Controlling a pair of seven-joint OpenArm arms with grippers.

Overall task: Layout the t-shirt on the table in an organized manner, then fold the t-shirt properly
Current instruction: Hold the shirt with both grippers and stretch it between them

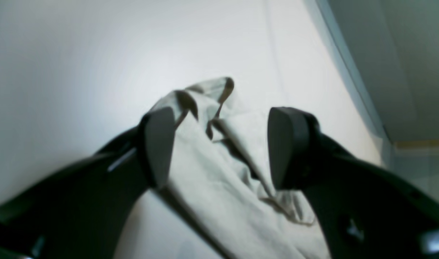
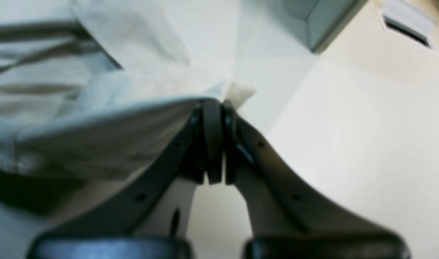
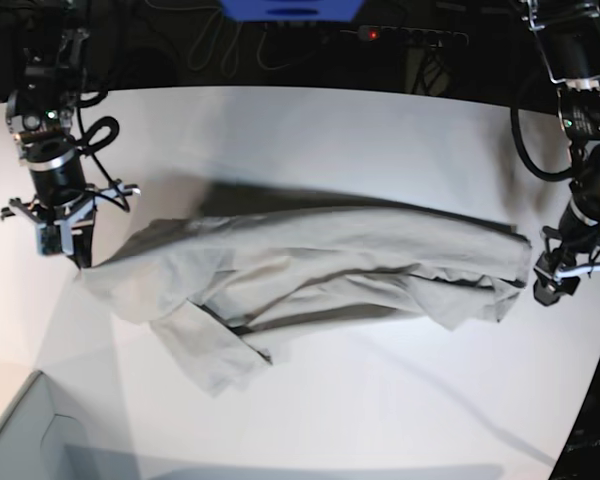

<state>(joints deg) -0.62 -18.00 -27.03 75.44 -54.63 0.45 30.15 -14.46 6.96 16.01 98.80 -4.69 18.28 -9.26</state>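
T-shirt (image 3: 320,265) stretched lengthwise across table (image 3: 380,400). One end pinched between closed jaws of right gripper (image 2: 218,108); other end lying loose on table near parted jaws of left gripper (image 1: 219,144), unclamped.

left end effector (image 1: 219,147): jaws spread wide, nothing pinched, t-shirt (image 3: 310,275) cloth lying on the table beyond the fingers
right end effector (image 2: 217,108): jaws pressed together, clamped on a t-shirt edge
arms: both reach down at opposite desk (image 3: 380,130) sides, wrists low
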